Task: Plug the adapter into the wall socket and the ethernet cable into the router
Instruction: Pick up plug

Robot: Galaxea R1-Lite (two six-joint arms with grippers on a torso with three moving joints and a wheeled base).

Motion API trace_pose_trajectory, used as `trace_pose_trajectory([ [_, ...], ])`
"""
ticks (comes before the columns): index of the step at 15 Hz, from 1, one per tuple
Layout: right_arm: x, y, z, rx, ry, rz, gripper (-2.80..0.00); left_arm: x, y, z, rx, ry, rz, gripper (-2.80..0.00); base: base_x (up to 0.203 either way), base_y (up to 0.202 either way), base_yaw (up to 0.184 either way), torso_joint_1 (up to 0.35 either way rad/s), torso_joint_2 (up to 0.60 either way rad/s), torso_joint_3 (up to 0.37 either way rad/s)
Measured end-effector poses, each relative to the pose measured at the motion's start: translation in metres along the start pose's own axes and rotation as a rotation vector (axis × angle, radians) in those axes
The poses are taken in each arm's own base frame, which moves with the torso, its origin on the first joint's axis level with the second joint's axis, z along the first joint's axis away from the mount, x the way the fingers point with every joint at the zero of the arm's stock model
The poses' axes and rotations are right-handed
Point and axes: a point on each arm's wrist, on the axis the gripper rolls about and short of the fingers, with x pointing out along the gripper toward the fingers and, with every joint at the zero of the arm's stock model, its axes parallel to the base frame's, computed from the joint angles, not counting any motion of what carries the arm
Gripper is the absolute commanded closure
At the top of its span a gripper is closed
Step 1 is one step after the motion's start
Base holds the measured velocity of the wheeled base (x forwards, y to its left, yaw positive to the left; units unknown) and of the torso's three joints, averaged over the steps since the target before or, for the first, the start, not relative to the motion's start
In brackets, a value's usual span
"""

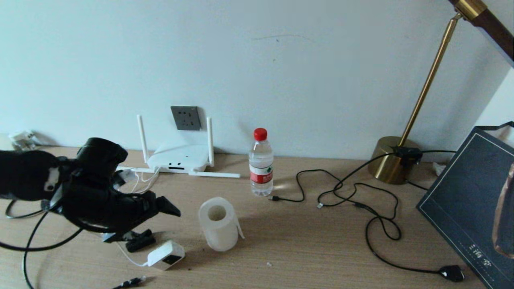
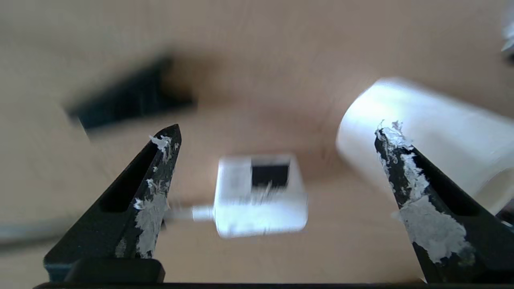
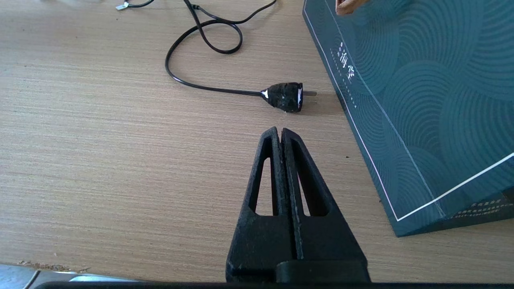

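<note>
Adapter (image 1: 166, 255) lies flat on desk (image 1: 305, 249) near front edge, dark label up, thin white cord trailing left. Your left gripper (image 2: 277, 132) hovers over it, fingers (image 2: 154, 176) spread wide either side, touching nothing. Black clip (image 1: 135, 241) just behind adapter; paper roll (image 1: 219, 223) near its right. Wall socket (image 1: 185, 118) on wall above router (image 1: 179, 158), nothing plugged in. Ethernet cable (image 1: 130, 283) end rests at desk's front edge. Your right gripper (image 3: 282, 134) parked over bare desk, fingers pressed together, near black plug (image 3: 286, 96).

The left arm (image 1: 36, 174) is bulky, glossy black, with a small white patch and black cables looping off it. Both pincers are black, tapered and slotted; the left pincer (image 2: 277, 132) has flaking white residue on its fingers (image 2: 154, 192), while the right pincer (image 3: 281, 132) is clean.
</note>
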Motion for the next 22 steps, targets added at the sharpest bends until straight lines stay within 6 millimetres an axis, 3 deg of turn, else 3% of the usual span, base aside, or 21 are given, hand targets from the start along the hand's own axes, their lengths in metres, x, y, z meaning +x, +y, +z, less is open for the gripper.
trace_pose_trajectory([
  [4, 0.000, 0.000, 0.000, 0.000, 0.000, 0.000, 0.00, -0.044, -0.012, 0.001, 0.281, -0.161, -0.012, -2.80, 0.000, 0.000, 0.000, 0.000, 0.00, 0.000],
  [7, 0.000, 0.000, 0.000, 0.000, 0.000, 0.000, 0.00, -0.067, -0.012, -0.020, 0.654, -0.234, -0.011, -2.80, 0.000, 0.000, 0.000, 0.000, 0.00, 0.000],
  [10, 0.000, 0.000, 0.000, 0.000, 0.000, 0.000, 0.00, -0.064, -0.014, -0.045, 1.029, -0.278, -0.039, -2.80, 0.000, 0.000, 0.000, 0.000, 0.00, 0.000],
  [14, 0.000, 0.000, 0.000, 0.000, 0.000, 0.000, 0.00, -0.052, -0.009, -0.062, 1.428, -0.250, -0.060, -2.80, 0.000, 0.000, 0.000, 0.000, 0.00, 0.000],
  [22, 0.000, 0.000, 0.000, 0.000, 0.000, 0.000, 0.00, -0.034, 0.005, -0.077, 1.565, -0.087, -0.145, -2.80, 0.000, 0.000, 0.000, 0.000, 0.00, 0.000],
])
